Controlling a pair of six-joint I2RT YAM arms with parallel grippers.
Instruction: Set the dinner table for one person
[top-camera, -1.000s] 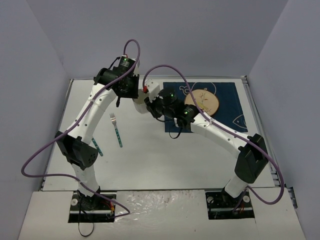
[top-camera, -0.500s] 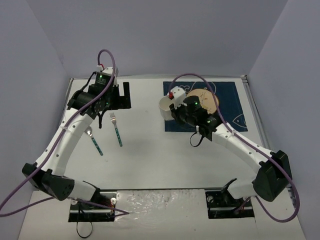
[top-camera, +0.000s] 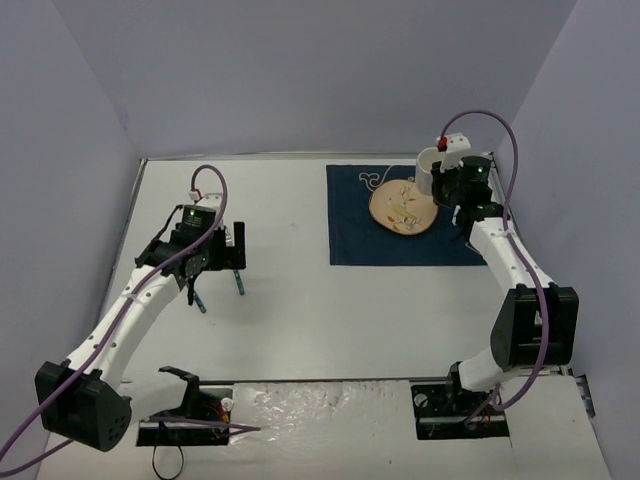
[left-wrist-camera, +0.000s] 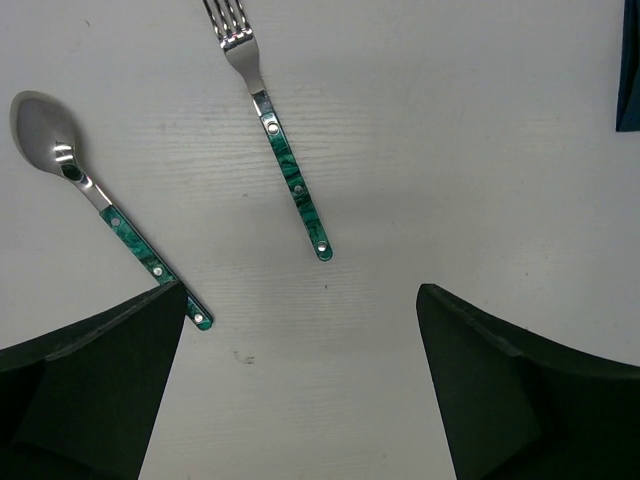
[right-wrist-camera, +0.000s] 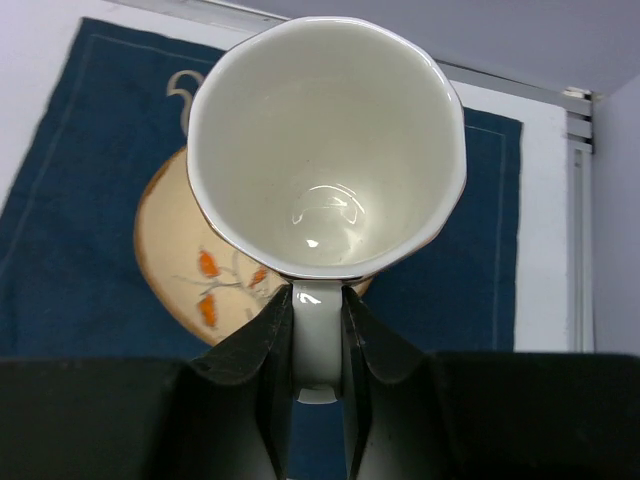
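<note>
The white dinner table (top-camera: 330, 320) carries a navy placemat (top-camera: 360, 235) with a tan plate (top-camera: 403, 205) painted with orange leaves. My right gripper (right-wrist-camera: 318, 330) is shut on the handle of an empty white cup (right-wrist-camera: 325, 140), held above the mat's far right part, just right of the plate (right-wrist-camera: 170, 260). From above, the cup (top-camera: 432, 162) shows at the mat's back edge. A fork (left-wrist-camera: 280, 150) and a spoon (left-wrist-camera: 90, 190), both green-handled, lie on the table's left side. My left gripper (left-wrist-camera: 300, 300) hangs open above their handle ends, with nothing between its fingers.
Grey walls close the table in at the back and both sides. A metal rail (top-camera: 500, 190) runs along the right edge. In the top view the left arm (top-camera: 150, 290) hides most of the fork and spoon. The placemat (right-wrist-camera: 80, 150) fills the right wrist view below the cup.
The left gripper let go of the cup, opened wide and swung back to hover over the fork and spoon. The right arm carried the cup from mid-table to the placemat's far right.
</note>
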